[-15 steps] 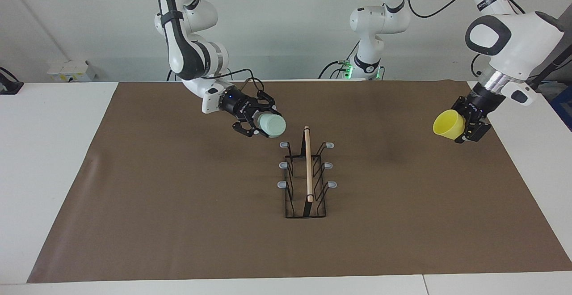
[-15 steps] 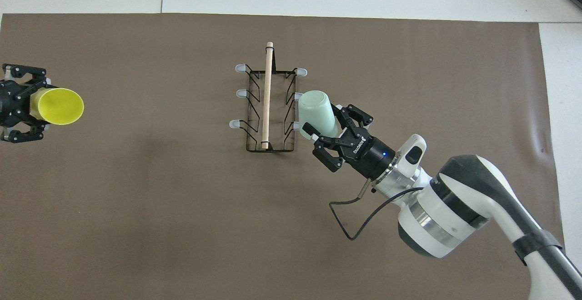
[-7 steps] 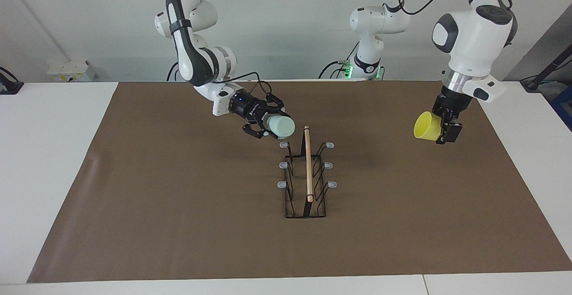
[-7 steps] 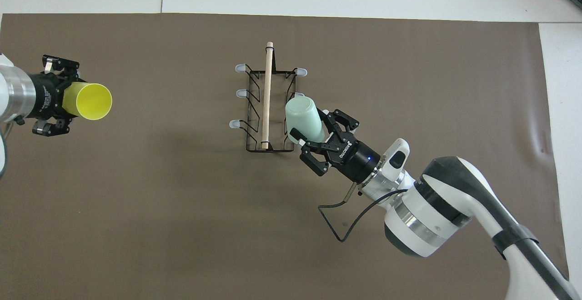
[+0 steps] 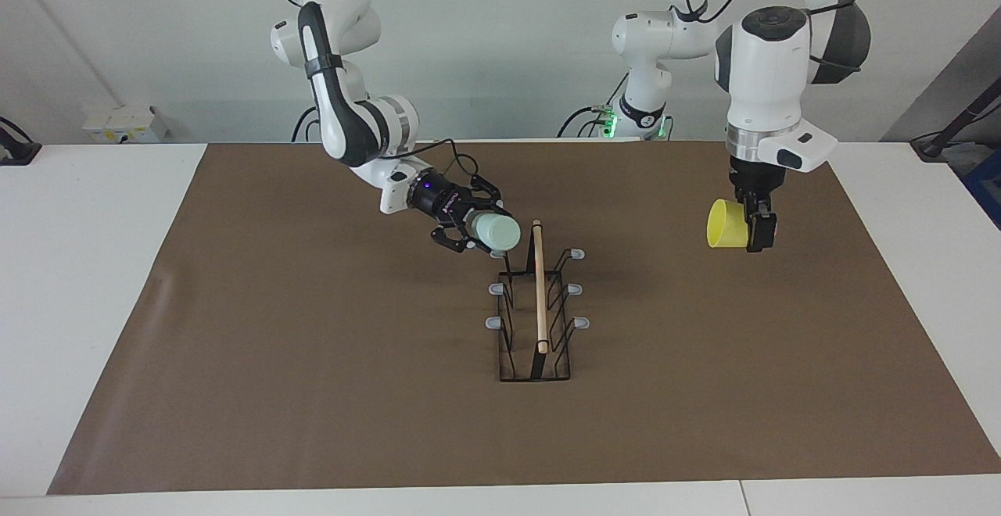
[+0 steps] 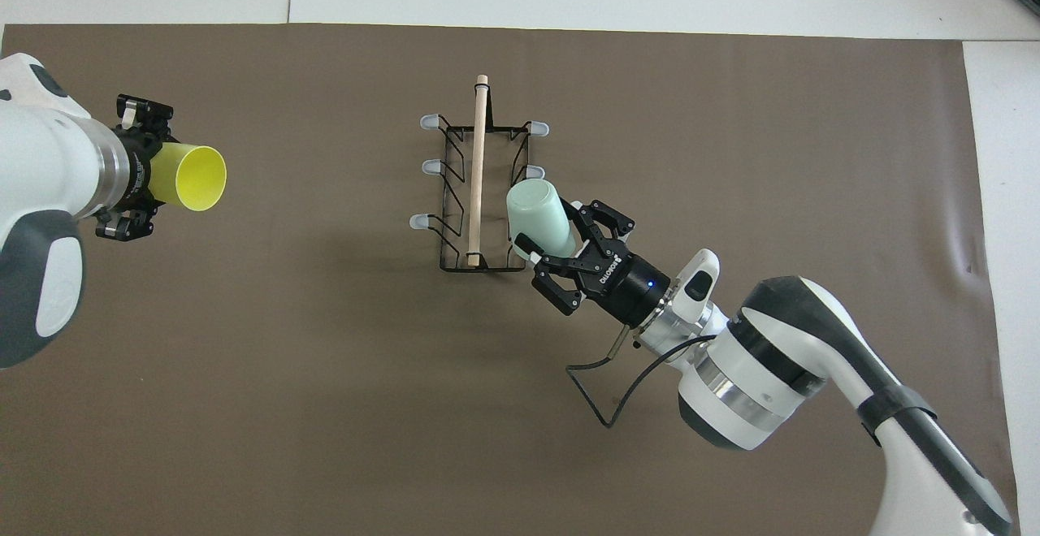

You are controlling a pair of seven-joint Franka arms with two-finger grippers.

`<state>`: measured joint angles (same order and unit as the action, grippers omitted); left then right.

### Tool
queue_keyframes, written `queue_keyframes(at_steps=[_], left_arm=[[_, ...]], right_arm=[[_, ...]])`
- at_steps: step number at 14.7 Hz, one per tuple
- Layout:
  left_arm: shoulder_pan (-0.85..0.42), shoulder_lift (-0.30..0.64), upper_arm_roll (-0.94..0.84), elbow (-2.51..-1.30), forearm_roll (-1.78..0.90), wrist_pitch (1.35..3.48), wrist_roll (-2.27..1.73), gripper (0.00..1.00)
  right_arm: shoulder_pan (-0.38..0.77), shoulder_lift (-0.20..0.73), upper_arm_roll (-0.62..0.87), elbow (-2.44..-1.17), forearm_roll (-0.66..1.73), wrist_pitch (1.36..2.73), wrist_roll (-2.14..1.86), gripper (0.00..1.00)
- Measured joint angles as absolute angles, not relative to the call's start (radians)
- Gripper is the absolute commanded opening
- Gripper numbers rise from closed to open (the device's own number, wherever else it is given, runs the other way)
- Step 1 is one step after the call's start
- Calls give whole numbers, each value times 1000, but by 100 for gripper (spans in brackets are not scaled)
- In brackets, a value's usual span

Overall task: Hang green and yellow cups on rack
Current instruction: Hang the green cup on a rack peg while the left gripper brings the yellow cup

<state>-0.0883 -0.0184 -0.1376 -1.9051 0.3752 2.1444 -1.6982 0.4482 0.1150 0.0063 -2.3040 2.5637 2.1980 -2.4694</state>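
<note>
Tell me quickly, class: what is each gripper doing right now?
Left gripper: shut on the yellow cup, in the air.
Right gripper: shut on the green cup, at the rack.

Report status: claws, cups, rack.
Right claw holds green cup at rack. Left claw holds yellow cup over mat. Prongs bare.

The rack (image 5: 536,305) stands mid-table on the mat (image 5: 313,360), lengthwise away from the robots.
</note>
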Motion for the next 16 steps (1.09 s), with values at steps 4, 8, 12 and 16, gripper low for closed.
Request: queue_keyframes(at_steps=[4, 8, 12, 16], left_arm=[[-88, -21, -220, -1905, 528, 2121, -1831, 0], [-88, -22, -297, -1906, 674, 2088, -1974, 0], [-88, -21, -354, -1918, 825, 2068, -2095, 0], [-89, -15, -418, -1956, 951, 2036, -2165, 0]], right_arm=[[452, 122, 5, -2303, 2565, 2183, -2496, 0], [437, 130, -2, -2302, 2572, 2149, -2560, 0], [433, 132, -5, -2301, 2606, 2126, -2609, 0], [456, 175, -2, -2301, 2617, 2074, -2623, 0]])
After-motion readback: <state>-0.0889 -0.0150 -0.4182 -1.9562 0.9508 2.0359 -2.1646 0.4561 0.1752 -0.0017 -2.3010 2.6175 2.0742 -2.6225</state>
